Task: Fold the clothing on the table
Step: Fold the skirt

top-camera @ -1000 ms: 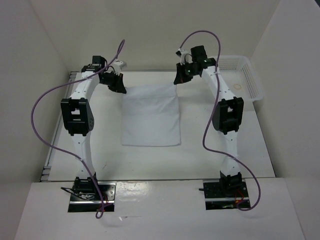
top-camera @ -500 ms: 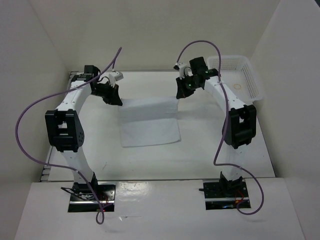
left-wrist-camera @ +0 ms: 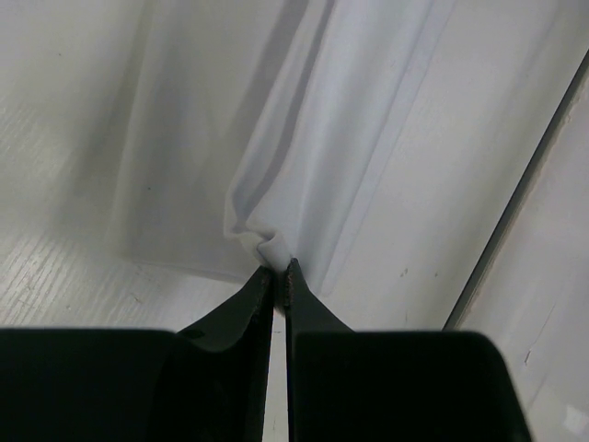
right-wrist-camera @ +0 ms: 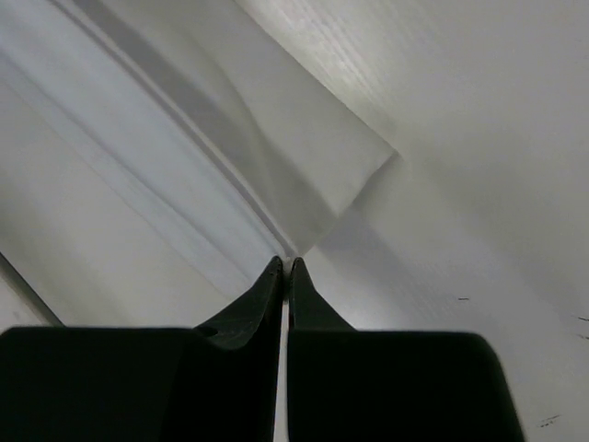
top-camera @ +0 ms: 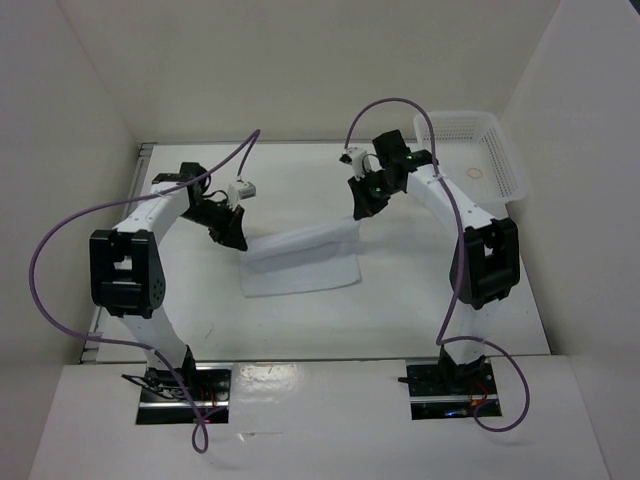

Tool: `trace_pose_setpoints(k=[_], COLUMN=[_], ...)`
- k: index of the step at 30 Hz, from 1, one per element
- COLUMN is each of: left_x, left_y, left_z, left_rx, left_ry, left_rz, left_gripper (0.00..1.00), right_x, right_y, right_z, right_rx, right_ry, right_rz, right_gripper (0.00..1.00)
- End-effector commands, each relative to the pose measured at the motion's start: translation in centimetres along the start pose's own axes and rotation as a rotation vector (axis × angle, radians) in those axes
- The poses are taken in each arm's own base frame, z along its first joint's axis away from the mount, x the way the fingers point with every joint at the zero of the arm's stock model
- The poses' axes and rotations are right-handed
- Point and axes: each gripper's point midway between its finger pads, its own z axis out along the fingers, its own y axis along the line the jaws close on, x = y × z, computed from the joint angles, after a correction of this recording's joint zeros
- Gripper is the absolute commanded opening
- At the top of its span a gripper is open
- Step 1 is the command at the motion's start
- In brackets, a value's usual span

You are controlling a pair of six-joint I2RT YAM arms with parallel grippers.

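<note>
The white clothing [top-camera: 300, 262] lies in the middle of the table [top-camera: 420, 300], its far edge lifted and carried toward the near side. My left gripper [top-camera: 238, 243] is shut on the cloth's far left corner [left-wrist-camera: 272, 249], held above the table. My right gripper [top-camera: 358, 214] is shut on the far right corner [right-wrist-camera: 290, 261]. Between the two grippers the lifted edge sags as a taut band over the lower part of the clothing. The near half stays flat on the table.
A white mesh basket [top-camera: 478, 160] stands at the back right corner of the table. White walls enclose the table on the left, back and right. A dark slot [top-camera: 140, 160] runs along the table's left edge. Purple cables loop above both arms.
Both grippers have drawn back toward the near side, lifting the clothing's far edge with them. The visible flat part of the clothing has become shorter.
</note>
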Motion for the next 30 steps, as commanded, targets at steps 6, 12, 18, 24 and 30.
trace_pose_setpoints(k=[6, 12, 18, 24, 30], left_x=[1.2, 1.1, 0.9, 0.9, 1.0], left_y=[-0.3, -1.0, -1.3, -2.4, -2.8], left_z=[-1.3, -2.5, -5.0, -7.4, -10.6], left_rx=[-0.043, -0.063, -0.110, -0.094, -0.140], left_ry=[0.036, 0.031, -0.018, -0.161, -0.310], left_rz=[0.028, 0.065, 0.052, -0.025, -0.141], left_gripper=[0.16, 0.60, 0.67, 0.67, 0.87], right_x=[3.7, 5.0, 5.3, 3.8, 3.6], right_y=[5.3, 6.9, 7.4, 8.7, 11.4], right_z=[-0.5, -1.2, -1.4, -0.3, 3.0], right_rx=[-0.083, -0.126, -0.166, -0.160, -0.212], right_ry=[0.160, 0.211, 0.243, 0.217, 0.234], right_rz=[-0.157, -0.193, -0.196, -0.203, -0.186], right_gripper=[0.23, 0.74, 0.77, 0.81, 0.86])
